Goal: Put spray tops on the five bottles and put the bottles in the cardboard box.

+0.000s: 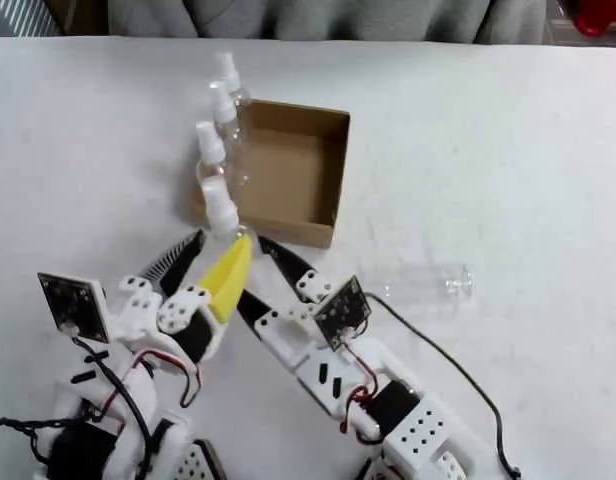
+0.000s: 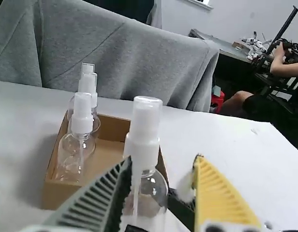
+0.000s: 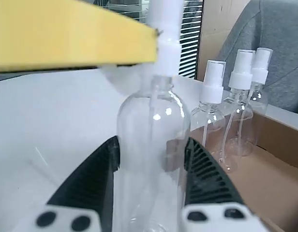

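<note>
A clear bottle (image 3: pixel 151 135) stands upright just outside the near left corner of the cardboard box (image 1: pixel 338 170), with a white spray top (image 2: pixel 144 130) on its neck. My right gripper (image 3: pixel 151 145) is shut on the bottle's body, one black finger on each side. My left gripper (image 2: pixel 163 159) is open around the spray top: the grey finger (image 2: pixel 110 188) lies against it and the yellow finger (image 2: pixel 212 193) stands a little apart. Three capped bottles (image 1: pixel 216 140) stand in a row along the box's left wall. A bottle without a top (image 1: pixel 428 283) lies on the table to the right.
The white table (image 1: pixel 488 150) runs wide to the right of and behind the box. Grey cloth (image 2: pixel 139 53) hangs at the table's far edge. A black cable (image 1: pixel 458 380) trails from the right arm across the near right table.
</note>
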Tool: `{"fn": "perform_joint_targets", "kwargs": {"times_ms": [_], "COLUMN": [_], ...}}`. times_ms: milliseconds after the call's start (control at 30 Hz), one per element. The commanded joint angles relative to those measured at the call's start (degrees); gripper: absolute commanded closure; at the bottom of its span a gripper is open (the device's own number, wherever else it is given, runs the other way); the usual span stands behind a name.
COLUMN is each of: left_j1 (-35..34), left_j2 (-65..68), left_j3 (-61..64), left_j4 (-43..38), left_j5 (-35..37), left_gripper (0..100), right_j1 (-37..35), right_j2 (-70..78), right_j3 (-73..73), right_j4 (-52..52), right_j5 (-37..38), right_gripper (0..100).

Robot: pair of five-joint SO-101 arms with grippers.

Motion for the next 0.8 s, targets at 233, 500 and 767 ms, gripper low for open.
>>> {"fn": "perform_joint_targets", "kwargs": {"times_ms": [233,500,767], "left_j1": [-0.1,-16.8,-28.1], "left_j2": [-0.5,-0.4,-0.4], "left_j3": [-10.9,-11.0,-4.8], "left_j4": [2.3,3.3,2.9], "left_j5": [-1.0,-1.0,-1.1], "left_gripper": [80,80,82], "right_j1": [0.5,1.6,1.9], "right_j2": [-0.3,-0.3,-0.3], "right_j3": [-2.0,-2.0,-2.0], "right_j4": [-1.6,-1.7,-1.8], "right_j5": [0.4,0.4,0.4], "right_gripper": [98.3,98.3,98.3]}}
